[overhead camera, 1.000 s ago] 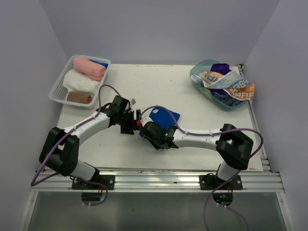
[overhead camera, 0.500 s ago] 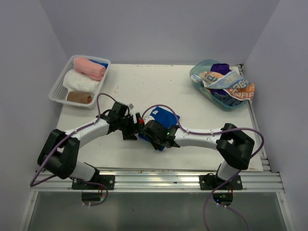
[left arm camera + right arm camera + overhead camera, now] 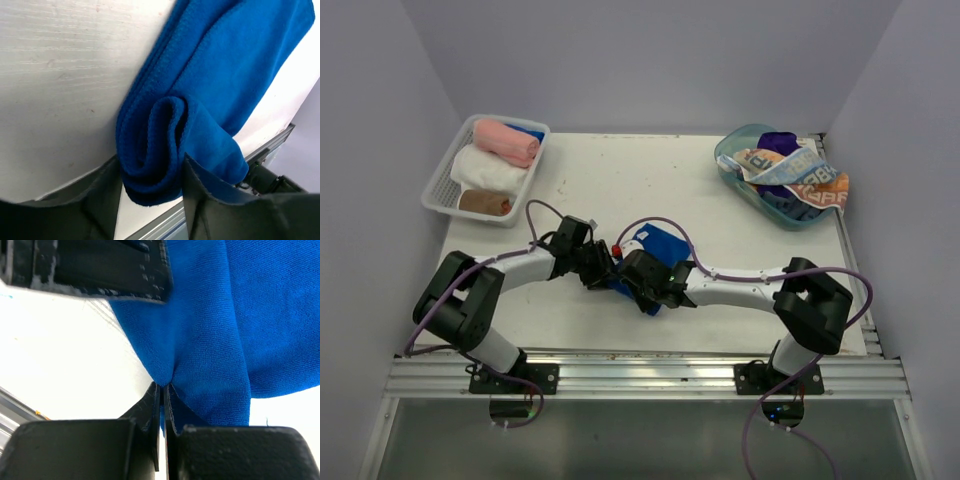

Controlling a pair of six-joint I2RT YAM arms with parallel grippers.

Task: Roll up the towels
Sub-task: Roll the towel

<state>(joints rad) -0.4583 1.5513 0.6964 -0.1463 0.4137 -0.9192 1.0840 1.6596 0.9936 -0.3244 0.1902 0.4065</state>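
- Over the last second the left claw (image 3: 604,268) had swung in toward the right claw (image 3: 632,280), until the two met over the blue towel (image 3: 657,244). The towel had barely changed, still lying flatter beyond the right claw, with a bunched, partly rolled shape between them.
- The right claw (image 3: 162,389) was clenched, its tips pinching a fold of the blue towel (image 3: 210,315), with the rest of the cloth spreading ahead of it on the surface (image 3: 55,355).
- The left claw (image 3: 150,195) straddled the curled end of the blue towel (image 3: 225,70), one finger on each side and touching it. Whether they were actually squeezing it I could not tell from that view.
- The roll's open end faced the left claw and its long axis ran straight ahead of that claw, with the loose tail fanning out beyond.
- Both claws were on the cloth, but the left held the rolled end, so any further turning would likely fall to it.
- The white basket (image 3: 442,188) of finished rolls lay well beyond the left claw.
- The teal tub (image 3: 730,160) of unrolled towels sat far beyond the right claw.
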